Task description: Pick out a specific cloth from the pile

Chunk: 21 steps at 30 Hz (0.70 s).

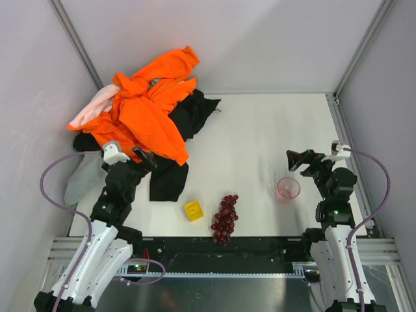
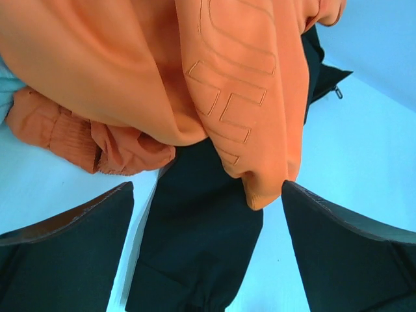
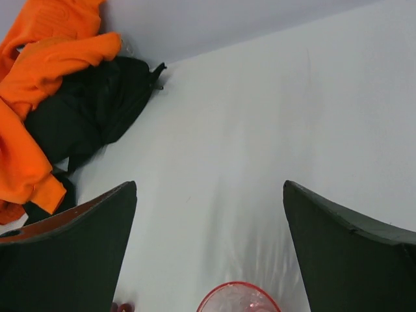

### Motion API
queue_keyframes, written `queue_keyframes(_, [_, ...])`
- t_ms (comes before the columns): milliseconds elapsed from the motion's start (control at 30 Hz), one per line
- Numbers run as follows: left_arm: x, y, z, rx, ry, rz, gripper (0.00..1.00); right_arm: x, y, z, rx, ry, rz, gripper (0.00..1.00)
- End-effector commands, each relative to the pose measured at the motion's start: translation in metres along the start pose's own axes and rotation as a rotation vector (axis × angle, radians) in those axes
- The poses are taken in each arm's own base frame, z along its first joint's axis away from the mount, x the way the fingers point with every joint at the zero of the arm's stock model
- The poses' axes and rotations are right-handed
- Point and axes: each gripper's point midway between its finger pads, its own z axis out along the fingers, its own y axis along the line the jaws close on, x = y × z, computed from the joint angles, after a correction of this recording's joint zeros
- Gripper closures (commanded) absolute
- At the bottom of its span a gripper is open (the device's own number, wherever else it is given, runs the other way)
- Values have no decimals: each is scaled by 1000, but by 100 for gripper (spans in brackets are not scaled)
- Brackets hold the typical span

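Cloth (image 2: 71, 133) shows only as a darker orange ribbed fold running left-right in the left wrist view, under the brighter orange garment (image 2: 247, 97) in the pile (image 1: 140, 117) at the bench's (image 1: 260, 130) far-left corner. Left end effector (image 1: 130, 156), at the pile's near edge, and right end effector (image 1: 315, 158) both gape wide, empty.

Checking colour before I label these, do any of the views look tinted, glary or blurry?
Top view: even light, sharp, soft shadows beside the pile. Left wrist: blue cast on the table, the pile's orange washed out, embossed letters crisp. Right wrist: soft sheen on the table above the cup, which the bottom edge crops.
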Motion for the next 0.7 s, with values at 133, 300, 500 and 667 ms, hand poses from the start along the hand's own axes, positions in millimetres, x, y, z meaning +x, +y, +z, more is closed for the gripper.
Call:
queue_keyframes(133, [-3, -14, -10, 61, 37, -27, 0, -2, 2, 1, 25, 32, 135, 1])
queue_keyframes(300, [-6, -24, -19, 97, 59, -146, 0, 5, 1, -4, -41, 111, 265, 1])
queue_keyframes(500, [-12, -54, -38, 277, 113, -68, 0, 7, -2, -9, -152, 201, 421, 1])
queue_keyframes(667, [-14, -51, -47, 294, 85, -79, 0, 4, -14, -11, -117, 194, 469, 1])
